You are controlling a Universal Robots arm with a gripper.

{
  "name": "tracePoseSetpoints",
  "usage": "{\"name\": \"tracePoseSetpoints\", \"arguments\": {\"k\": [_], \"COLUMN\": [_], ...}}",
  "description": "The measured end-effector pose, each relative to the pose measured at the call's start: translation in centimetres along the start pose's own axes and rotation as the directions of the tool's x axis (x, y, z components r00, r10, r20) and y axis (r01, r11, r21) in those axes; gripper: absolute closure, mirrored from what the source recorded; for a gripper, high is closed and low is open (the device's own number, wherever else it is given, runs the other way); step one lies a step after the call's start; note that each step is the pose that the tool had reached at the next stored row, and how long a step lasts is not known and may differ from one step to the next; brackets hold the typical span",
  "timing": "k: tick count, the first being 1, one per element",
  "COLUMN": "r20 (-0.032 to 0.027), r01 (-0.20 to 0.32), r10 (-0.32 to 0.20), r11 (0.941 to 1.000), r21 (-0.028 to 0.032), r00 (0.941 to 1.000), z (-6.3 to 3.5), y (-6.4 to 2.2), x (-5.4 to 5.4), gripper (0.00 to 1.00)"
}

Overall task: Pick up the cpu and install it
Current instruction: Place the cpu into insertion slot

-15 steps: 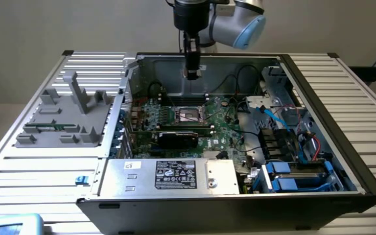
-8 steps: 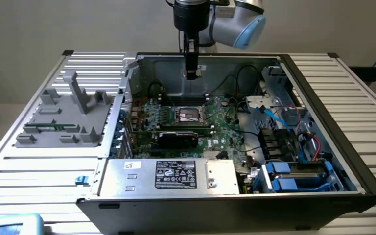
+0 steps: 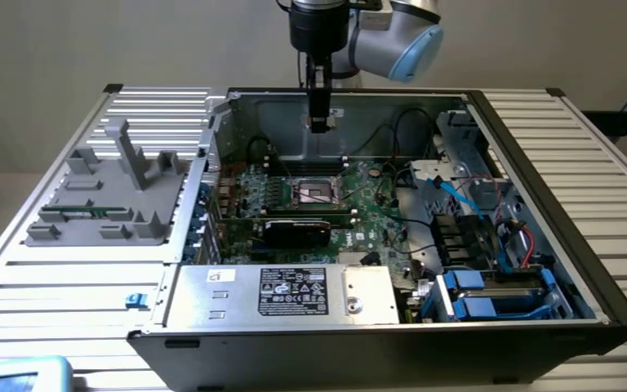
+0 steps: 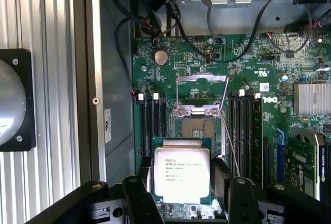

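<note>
Gripper (image 3: 319, 121) is clamped on the cpu (image 4: 182, 175) by two opposite edges, upper centre of exterior view, above the open socket (image 3: 316, 192) in the computer case (image 3: 558, 204). Chip looks light, stiff, slick-topped and fragile underneath. Edge hold suits; avoid contacts.

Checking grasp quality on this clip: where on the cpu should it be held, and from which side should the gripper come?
By two opposite thin edges, from straight above its metal top. The cpu is flat and square, and its underside must be free for the socket. The gripper holds it that way, fingers flanking its sides.
</note>
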State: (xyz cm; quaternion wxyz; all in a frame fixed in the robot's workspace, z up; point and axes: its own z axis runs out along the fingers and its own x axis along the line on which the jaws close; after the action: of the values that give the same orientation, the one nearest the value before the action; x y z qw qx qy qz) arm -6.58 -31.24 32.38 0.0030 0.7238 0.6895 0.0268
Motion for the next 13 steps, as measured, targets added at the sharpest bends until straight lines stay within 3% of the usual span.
{"name": "tracePoseSetpoints", "arguments": {"k": [2, 3, 13], "r20": [-0.0109, -0.0119, -0.0112], "r01": [-0.003, -0.005, -0.019], "r10": [0.003, 0.005, 0.019], "r11": [1.0000, 1.0000, 0.9998], "r21": [-0.0004, -0.0005, -0.0008], "r00": [0.9999, 0.9999, 0.9998], "z": [0.18, 0.27, 1.39], "y": [-0.01, -0.02, -0.04], "x": [0.0, 0.0, -0.5], "gripper": [0.44, 0.44, 0.44]}}
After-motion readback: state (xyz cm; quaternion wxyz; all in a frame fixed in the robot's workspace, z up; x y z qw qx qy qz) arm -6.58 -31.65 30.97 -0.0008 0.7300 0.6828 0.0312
